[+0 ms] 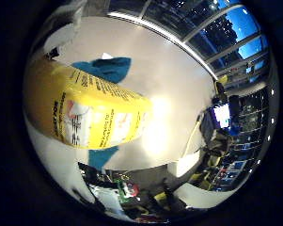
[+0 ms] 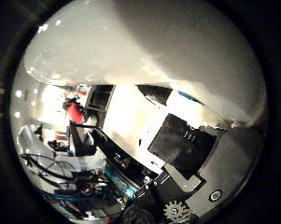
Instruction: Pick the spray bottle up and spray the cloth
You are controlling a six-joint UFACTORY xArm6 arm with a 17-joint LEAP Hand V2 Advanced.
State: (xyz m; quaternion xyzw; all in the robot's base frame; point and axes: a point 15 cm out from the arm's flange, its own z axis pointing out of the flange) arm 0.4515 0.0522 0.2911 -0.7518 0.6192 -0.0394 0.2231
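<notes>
Holding the yellow spray bottle (image 1: 84, 117) close against my palm above the teal cloth (image 1: 108, 68), presumably for aiming; my hand (image 2: 196, 158) shows, finger curl unclear.

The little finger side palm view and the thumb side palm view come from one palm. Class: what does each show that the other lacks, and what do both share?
Only the little finger side view shows the yellow spray bottle, close to the palm, and the teal cloth behind it. Only the thumb side view shows the robot hand, its black and white parts with a gear. Both show the white table and the cluttered room beyond.
</notes>
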